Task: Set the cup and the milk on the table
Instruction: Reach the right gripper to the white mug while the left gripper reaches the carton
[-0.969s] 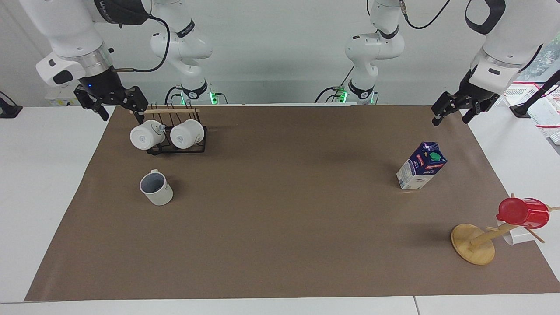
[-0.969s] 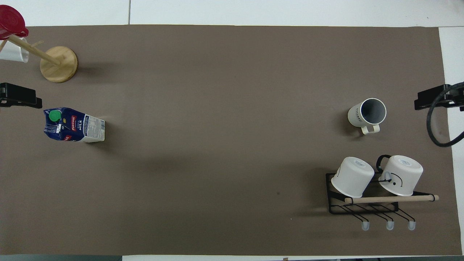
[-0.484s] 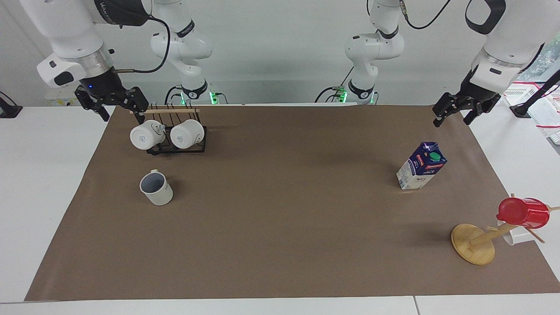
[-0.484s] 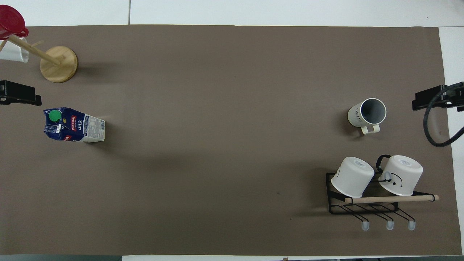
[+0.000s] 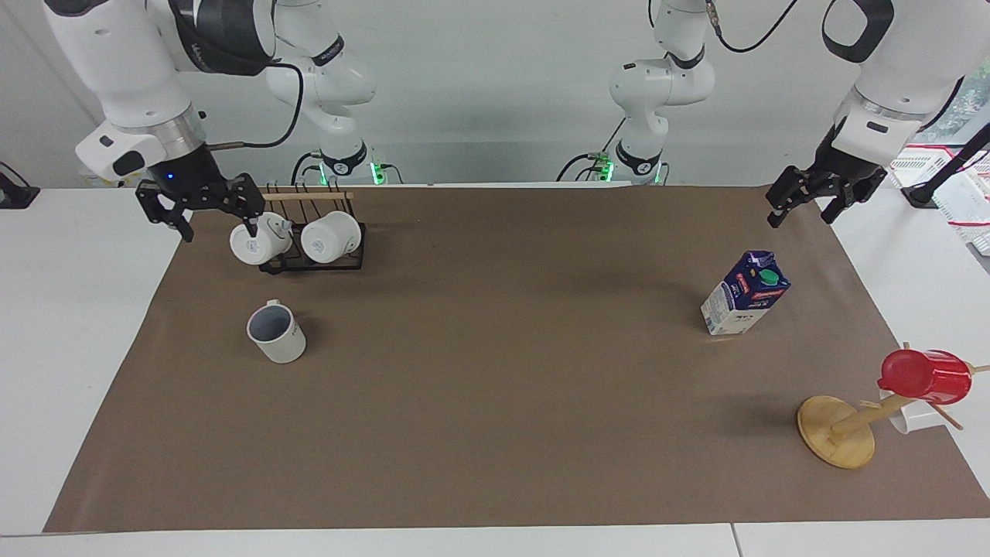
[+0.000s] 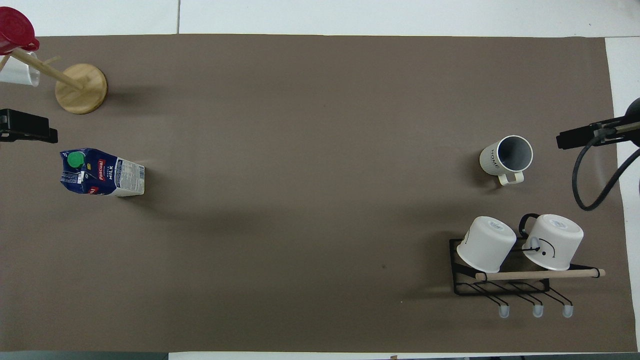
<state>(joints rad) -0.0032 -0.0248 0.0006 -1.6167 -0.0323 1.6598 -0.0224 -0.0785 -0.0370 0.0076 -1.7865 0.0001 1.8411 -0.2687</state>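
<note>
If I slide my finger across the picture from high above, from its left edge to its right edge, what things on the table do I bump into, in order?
Red cup hanging on the wooden mug tree → milk → the cup → black rack with two white mugs tipped on it.

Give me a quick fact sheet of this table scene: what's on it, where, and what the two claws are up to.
cup: upright on the brown sheet, toward the right arm's end
milk: upright on the sheet, toward the left arm's end
table: white, with brown paper sheet
mug rack: nearer the robots than the cup, holds two white mugs
wooden stand: carries a red cup
right claw: open, empty, raised beside the rack
left claw: open, empty, raised above the sheet's corner
</note>
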